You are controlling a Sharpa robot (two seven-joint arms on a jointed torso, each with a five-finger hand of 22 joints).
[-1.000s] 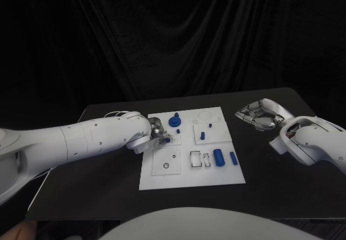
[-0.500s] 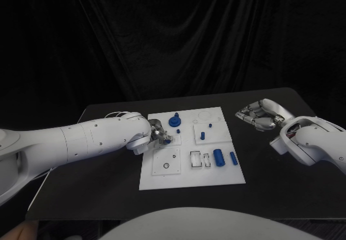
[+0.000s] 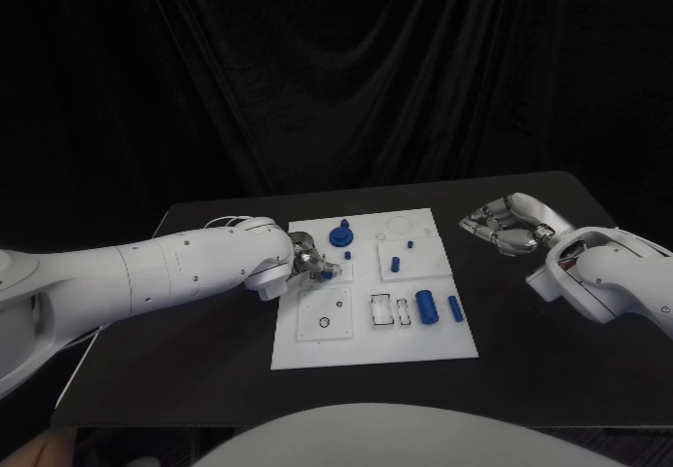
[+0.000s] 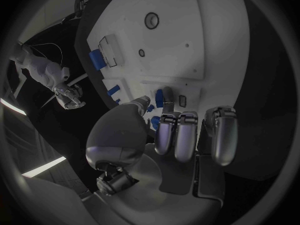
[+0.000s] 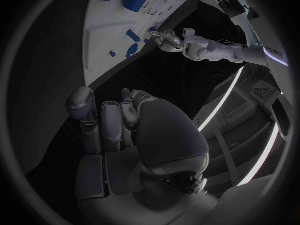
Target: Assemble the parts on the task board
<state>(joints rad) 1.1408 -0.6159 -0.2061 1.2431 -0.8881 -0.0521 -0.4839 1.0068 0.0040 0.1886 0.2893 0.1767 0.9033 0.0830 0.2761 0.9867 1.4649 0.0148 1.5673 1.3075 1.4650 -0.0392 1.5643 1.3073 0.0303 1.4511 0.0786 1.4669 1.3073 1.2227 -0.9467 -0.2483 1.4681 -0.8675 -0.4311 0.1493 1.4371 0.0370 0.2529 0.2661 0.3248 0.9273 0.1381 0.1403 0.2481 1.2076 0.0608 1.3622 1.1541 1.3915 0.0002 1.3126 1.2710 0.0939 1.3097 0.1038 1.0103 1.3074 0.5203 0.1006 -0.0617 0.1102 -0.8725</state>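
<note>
Black worktop (image 3: 210, 350) carries the white task board (image 3: 368, 341) at its centre.

White left arm (image 3: 126, 277) enters from the 9 o'clock side and ends over the board's 9 o'clock edge. White right arm (image 3: 610, 277) enters from the 3 o'clock side and stops clear of the board.

Left hand (image 3: 311, 265) sits over the board's 10 o'clock area. Its fingers (image 4: 177, 135) are curled in, and a small blue part (image 4: 160, 95) is pinched at the thumb tip, just above the board surface. This part (image 3: 326, 274) lies at the fingertips in the head view.

Right hand (image 3: 502, 226) rests above the bare worktop at 2 o'clock of the board, well apart from it. Its fingers (image 5: 103, 120) are curled inward against the palm; they hold nothing.

Blue parts on the board, by size:
- Round knob (image 3: 339, 234) at 11 o'clock of the board, just beyond the left hand.
- Thick cylinder (image 3: 425, 302) at 4 o'clock.
- Slimmer cylinder (image 3: 454, 308) just beside it, toward 3 o'clock.
- Short peg (image 3: 396, 263) near the board centre.
- Tiny peg (image 3: 407, 241) toward 1 o'clock.
</note>
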